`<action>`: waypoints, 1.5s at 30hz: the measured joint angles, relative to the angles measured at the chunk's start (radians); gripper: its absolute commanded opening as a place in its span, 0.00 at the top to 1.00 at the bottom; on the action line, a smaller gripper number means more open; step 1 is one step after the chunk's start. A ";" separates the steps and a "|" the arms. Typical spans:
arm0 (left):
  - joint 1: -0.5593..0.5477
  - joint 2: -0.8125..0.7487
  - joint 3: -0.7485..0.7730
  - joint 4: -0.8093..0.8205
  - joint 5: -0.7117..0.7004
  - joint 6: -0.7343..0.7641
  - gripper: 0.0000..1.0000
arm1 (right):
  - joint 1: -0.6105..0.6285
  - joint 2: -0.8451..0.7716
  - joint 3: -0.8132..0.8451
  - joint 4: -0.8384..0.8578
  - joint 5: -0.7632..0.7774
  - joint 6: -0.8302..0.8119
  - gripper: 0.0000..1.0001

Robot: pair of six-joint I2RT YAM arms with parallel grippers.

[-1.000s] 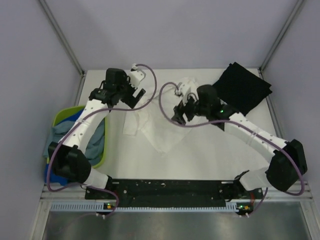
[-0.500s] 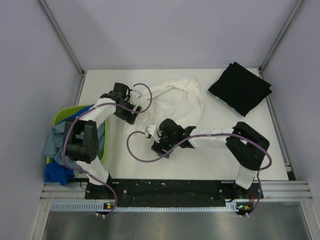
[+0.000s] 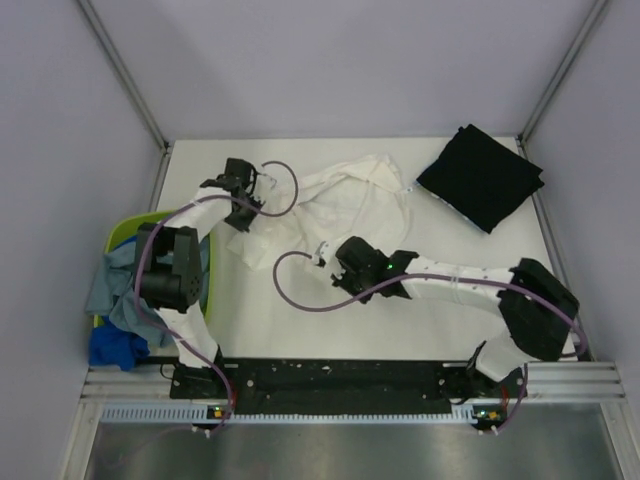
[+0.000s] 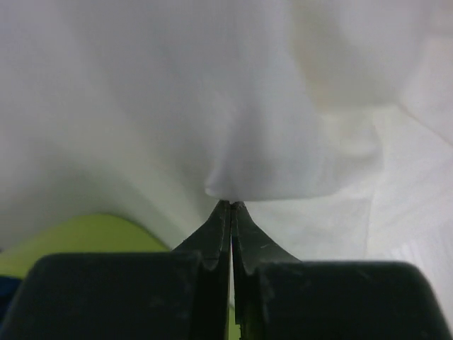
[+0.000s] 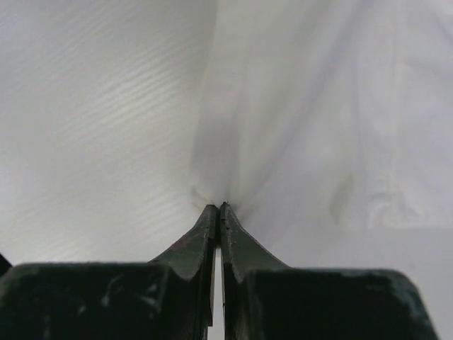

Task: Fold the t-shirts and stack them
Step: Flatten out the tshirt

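Note:
A large white t-shirt lies spread and wrinkled across the middle of the table. My left gripper is at its left side, shut on a pinch of the white cloth, which puckers at the tips. My right gripper is at the shirt's near edge, also shut on a fold of the white cloth, gathered at its tips. A black t-shirt lies folded at the back right. Grey-blue and bright blue t-shirts hang out of the basket.
A lime-green plastic basket stands off the table's left edge, and its rim shows just behind my left fingers. Grey walls and metal frame posts enclose the table on three sides. Purple cables loop from both wrists over the shirt.
Both grippers have gone from open to shut on the white t-shirt. The shirt has spread out toward the left. My right gripper has moved from near the middle of the table to the shirt's near edge.

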 measured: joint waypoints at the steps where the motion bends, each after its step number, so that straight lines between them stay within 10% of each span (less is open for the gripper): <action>1: 0.006 0.000 0.024 0.012 -0.041 0.014 1.00 | -0.002 -0.051 -0.013 -0.035 0.023 0.019 1.00; 9: 0.020 0.161 0.410 0.168 -0.348 0.143 0.97 | -0.027 -0.431 -0.031 -0.261 0.165 0.110 1.00; 13: 0.019 0.286 0.607 0.212 -0.453 0.193 0.39 | -0.079 -0.515 -0.031 -0.315 0.197 0.123 1.00; 17: 0.014 0.326 0.664 0.217 -0.499 0.225 0.27 | -0.136 -0.532 -0.030 -0.341 0.212 0.123 1.00; 30: -0.040 -0.328 -0.085 0.014 -0.026 0.399 0.34 | -0.233 -0.521 0.004 -0.370 0.255 0.113 1.00; 37: -0.035 -0.272 -0.292 0.013 -0.090 0.440 0.32 | -0.241 -0.521 0.023 -0.373 0.268 0.102 1.00; 42: -0.034 -0.155 -0.295 0.084 -0.129 0.420 0.79 | -0.262 -0.534 0.038 -0.420 0.312 0.102 1.00; 45: -0.035 -0.145 -0.289 0.082 -0.110 0.406 0.80 | -0.317 -0.589 0.051 -0.479 0.344 0.090 1.00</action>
